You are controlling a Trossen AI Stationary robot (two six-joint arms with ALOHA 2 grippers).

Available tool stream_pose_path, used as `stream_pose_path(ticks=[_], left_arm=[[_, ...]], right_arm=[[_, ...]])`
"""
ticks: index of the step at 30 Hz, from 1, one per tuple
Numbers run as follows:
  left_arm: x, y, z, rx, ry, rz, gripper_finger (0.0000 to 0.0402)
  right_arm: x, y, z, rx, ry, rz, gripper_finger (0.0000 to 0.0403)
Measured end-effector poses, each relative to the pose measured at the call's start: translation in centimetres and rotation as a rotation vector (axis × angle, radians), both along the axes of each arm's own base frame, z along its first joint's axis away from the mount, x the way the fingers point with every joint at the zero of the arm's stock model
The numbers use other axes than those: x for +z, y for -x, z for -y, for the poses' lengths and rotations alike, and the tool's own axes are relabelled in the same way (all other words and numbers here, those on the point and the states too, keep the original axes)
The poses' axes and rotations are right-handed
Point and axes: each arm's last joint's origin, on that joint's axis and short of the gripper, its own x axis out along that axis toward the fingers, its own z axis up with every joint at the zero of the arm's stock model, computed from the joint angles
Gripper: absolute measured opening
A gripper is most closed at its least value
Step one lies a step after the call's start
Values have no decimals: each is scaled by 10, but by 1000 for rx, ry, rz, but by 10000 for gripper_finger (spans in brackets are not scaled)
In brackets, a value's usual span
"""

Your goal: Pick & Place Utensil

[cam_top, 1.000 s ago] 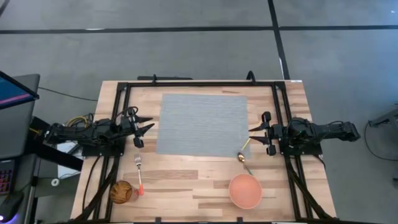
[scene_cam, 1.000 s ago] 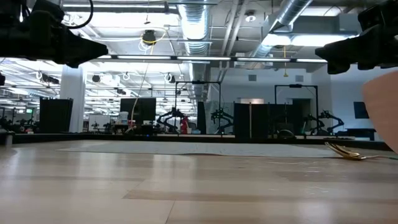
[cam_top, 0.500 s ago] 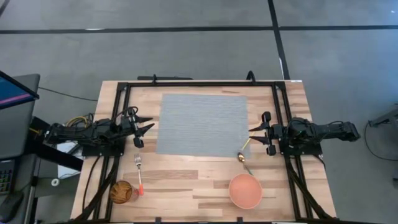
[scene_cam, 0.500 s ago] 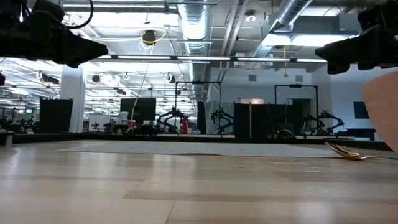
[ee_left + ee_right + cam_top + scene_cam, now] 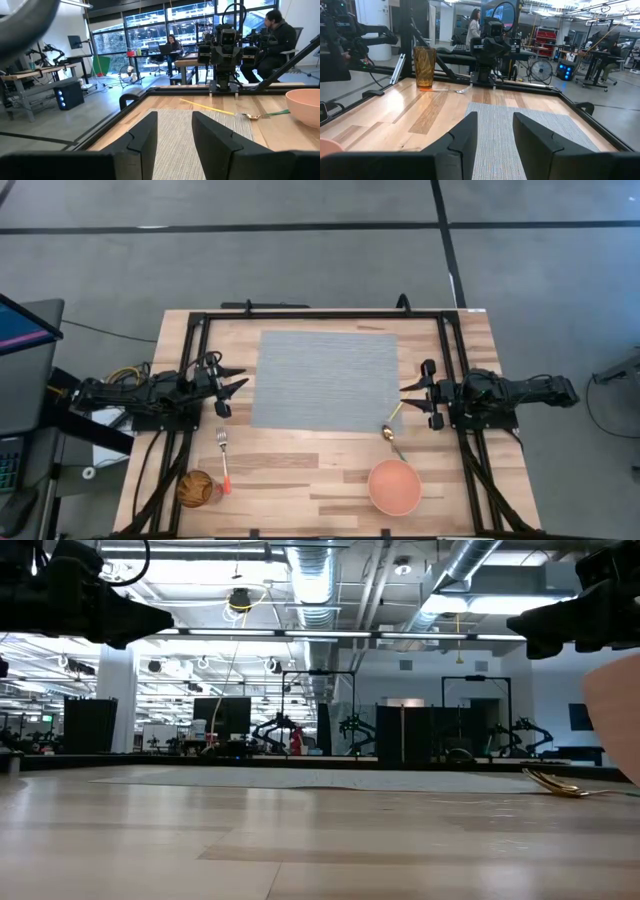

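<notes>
1. The left gripper (image 5: 232, 385) hangs above the wooden table (image 5: 300, 470) at the left edge of the grey placemat (image 5: 324, 382), its two dark fingers (image 5: 145, 137) spread apart with nothing between them.
2. The right gripper (image 5: 415, 392) faces it from the mat's right edge, fingers (image 5: 466, 131) likewise parted and empty.
3. A gold spoon (image 5: 392, 420) with a green handle lies just beside the right gripper, its bowl at the mat's near right corner; in the left wrist view the spoon (image 5: 252, 116) rests on the wood next to the mat.
4. A fork (image 5: 224, 458) with a pink handle lies on the table nearer the left arm, well apart from the mat, tines pointing toward the gripper.
5. An amber drinking glass (image 5: 197, 488) stands just beside the fork's handle end, near the table's front left corner.
6. A pink bowl (image 5: 394, 486) sits upright near the front right, close to the spoon's handle.
7. People sit at desks in the room beyond; no brand, label or writing can be read on any object.
</notes>
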Motion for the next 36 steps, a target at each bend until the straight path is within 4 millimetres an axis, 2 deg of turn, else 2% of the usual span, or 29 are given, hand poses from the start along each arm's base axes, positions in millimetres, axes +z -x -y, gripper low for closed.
stream_pose_path(ticks=[33, 36], left_arm=[[0, 0, 0, 0, 0, 0, 123], [0, 0, 0, 0, 3, 1, 123]], right_arm=[[0, 0, 0, 0, 1, 3, 118], [2, 0, 0, 3, -92, 27, 118]])
